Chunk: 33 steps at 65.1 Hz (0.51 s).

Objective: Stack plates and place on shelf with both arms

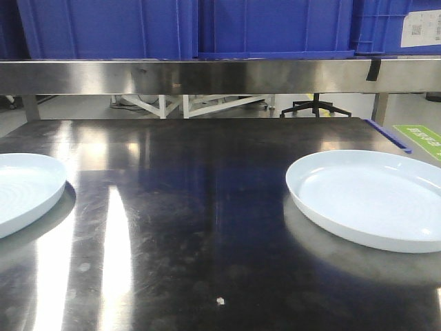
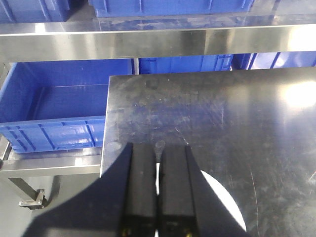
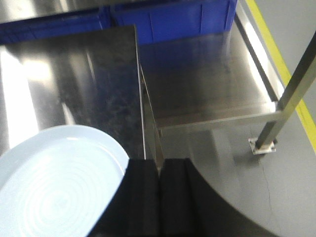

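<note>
Plate [image 3: 59,182] well below right gripper [image 3: 159,165], not touching

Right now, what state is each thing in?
left plate: flat on tabletop, unstacked, empty
right plate: flat on tabletop, unstacked, empty
left end effector: shut, empty
right end effector: shut, empty
shelf: bears blue crates, no plate seen
</note>
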### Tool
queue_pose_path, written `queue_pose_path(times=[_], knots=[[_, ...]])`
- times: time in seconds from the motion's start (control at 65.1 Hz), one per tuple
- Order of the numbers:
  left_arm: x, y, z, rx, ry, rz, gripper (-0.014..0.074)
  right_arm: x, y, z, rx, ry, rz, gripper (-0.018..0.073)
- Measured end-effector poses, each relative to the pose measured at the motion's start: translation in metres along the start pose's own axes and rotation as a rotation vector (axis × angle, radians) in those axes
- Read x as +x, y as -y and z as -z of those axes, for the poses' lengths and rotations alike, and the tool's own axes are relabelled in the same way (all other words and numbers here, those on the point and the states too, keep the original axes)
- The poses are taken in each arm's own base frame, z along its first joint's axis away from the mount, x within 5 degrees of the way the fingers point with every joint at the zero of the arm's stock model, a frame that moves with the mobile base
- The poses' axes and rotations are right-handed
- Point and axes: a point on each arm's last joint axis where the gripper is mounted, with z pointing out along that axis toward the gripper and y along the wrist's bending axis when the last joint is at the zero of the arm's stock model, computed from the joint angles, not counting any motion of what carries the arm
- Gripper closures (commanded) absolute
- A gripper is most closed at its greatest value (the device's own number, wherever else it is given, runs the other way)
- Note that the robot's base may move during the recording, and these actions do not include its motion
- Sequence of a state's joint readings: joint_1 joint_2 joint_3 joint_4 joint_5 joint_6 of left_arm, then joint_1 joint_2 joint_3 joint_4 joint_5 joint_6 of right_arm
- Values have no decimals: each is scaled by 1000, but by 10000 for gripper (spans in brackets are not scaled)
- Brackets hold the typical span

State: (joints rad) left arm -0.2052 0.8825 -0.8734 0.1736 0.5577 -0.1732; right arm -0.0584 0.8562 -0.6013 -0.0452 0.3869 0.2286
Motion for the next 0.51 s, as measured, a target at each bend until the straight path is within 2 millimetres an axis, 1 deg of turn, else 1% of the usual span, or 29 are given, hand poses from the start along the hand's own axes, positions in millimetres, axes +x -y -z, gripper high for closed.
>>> queue_pose_path(times=[0.138, 0.23, 0.445, 0.507], knots=[[0, 0, 0, 0, 0, 0, 511, 3, -1, -14, -2, -50, -29, 504], [0, 0, 0, 0, 0, 0, 511, 4, -1, -19, -3, -69, -41, 504], [0, 0, 0, -1, 0, -1, 511, 5, -1, -20, -2, -72, -41, 502], [0, 0, 0, -1, 0, -1, 511, 4, -1, -20, -3, -70, -41, 474]])
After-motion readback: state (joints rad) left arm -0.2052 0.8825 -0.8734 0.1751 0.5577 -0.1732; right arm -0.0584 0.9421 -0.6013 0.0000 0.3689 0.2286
